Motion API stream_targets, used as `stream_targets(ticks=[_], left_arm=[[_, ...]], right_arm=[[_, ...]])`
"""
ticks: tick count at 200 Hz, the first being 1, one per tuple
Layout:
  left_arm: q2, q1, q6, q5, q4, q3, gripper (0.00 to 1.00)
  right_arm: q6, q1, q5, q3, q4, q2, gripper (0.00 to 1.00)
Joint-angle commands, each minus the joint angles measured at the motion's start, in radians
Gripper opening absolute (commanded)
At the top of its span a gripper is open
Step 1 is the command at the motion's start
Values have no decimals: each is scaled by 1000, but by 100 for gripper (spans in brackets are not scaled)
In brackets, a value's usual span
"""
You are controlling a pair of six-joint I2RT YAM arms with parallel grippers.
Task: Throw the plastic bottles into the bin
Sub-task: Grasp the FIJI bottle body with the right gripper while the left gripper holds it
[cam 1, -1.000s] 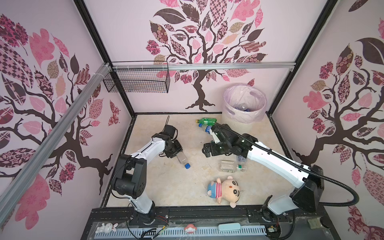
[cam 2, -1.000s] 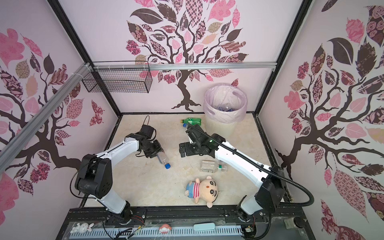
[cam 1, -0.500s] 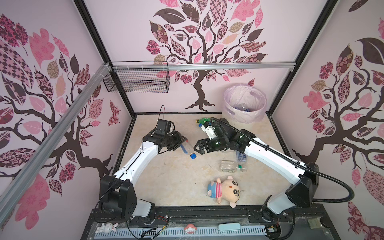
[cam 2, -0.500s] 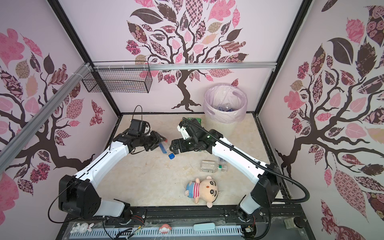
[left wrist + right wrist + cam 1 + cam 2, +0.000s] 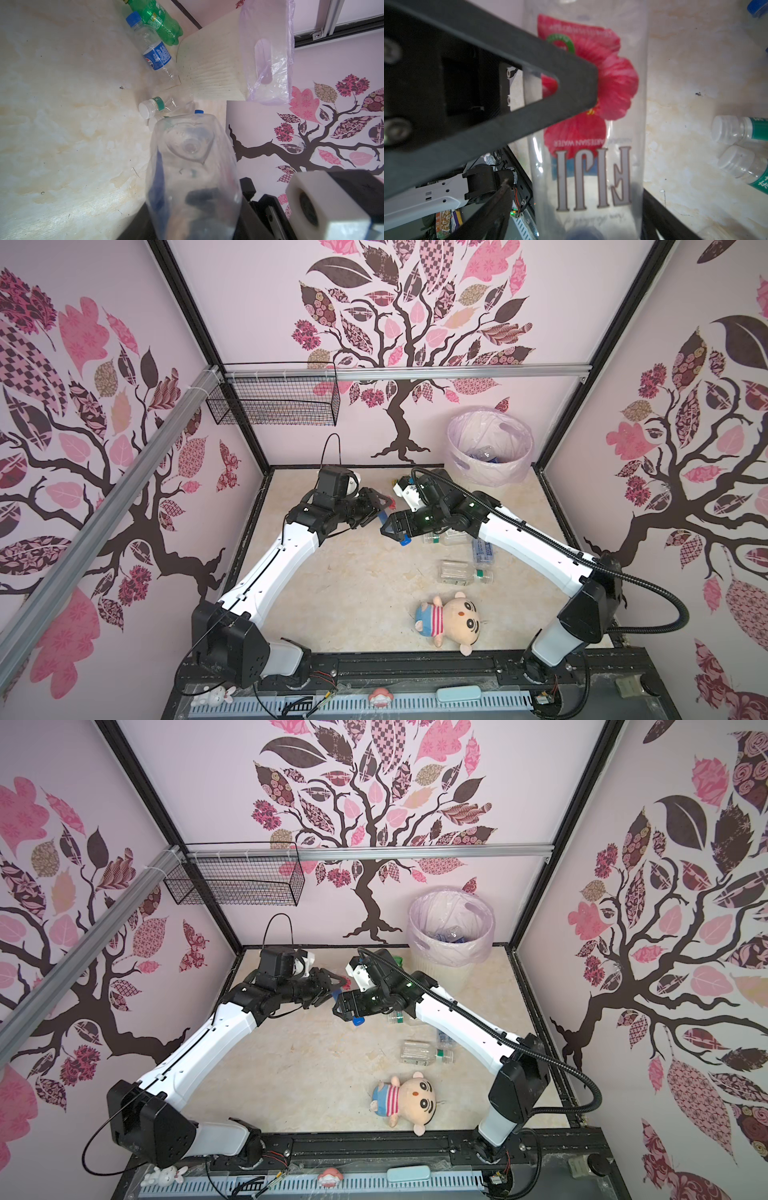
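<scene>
A clear bottle (image 5: 386,517) (image 5: 338,997) with a red flower label and a blue cap (image 5: 405,541) hangs above the floor between both arms. My left gripper (image 5: 380,506) (image 5: 193,224) is shut on it, and the bottle (image 5: 193,166) fills its wrist view. My right gripper (image 5: 392,526) (image 5: 577,224) stands open with a finger on each side of the same bottle (image 5: 591,145). One of its fingers is close to the wall and the other is apart. The bin (image 5: 490,435) (image 5: 451,903) stands at the back right with bottles inside.
More bottles lie on the floor: a clear one (image 5: 465,572), a blue-labelled one (image 5: 482,549), a green one (image 5: 160,20) and a Pepsi one (image 5: 155,52) beside the bin wall (image 5: 218,68). A plush doll (image 5: 451,618) lies near the front. A wire basket (image 5: 274,406) hangs on the back left.
My left arm has lifted the bottle off the floor and carried it toward the middle. My right gripper has come to meet it and its jaws are narrowing round it.
</scene>
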Motion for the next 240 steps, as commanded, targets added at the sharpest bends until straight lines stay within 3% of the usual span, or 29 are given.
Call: stream_targets(ticks=[1,110,159,240], left_arm=[[5,0,-9,18,13,31,46],[35,-11,-88,57,51,77,51],[22,-11,-106,31,27,86,61],[5,26,-135,-12,-26,123,90]], right_arm=[[-16,-14,-14,47,-11,24,88],[25,-49,-67,-10,44,9,62],[32,-49,-44,-42,59,-21,51],[35,-62,4,-58,53,-65,45]])
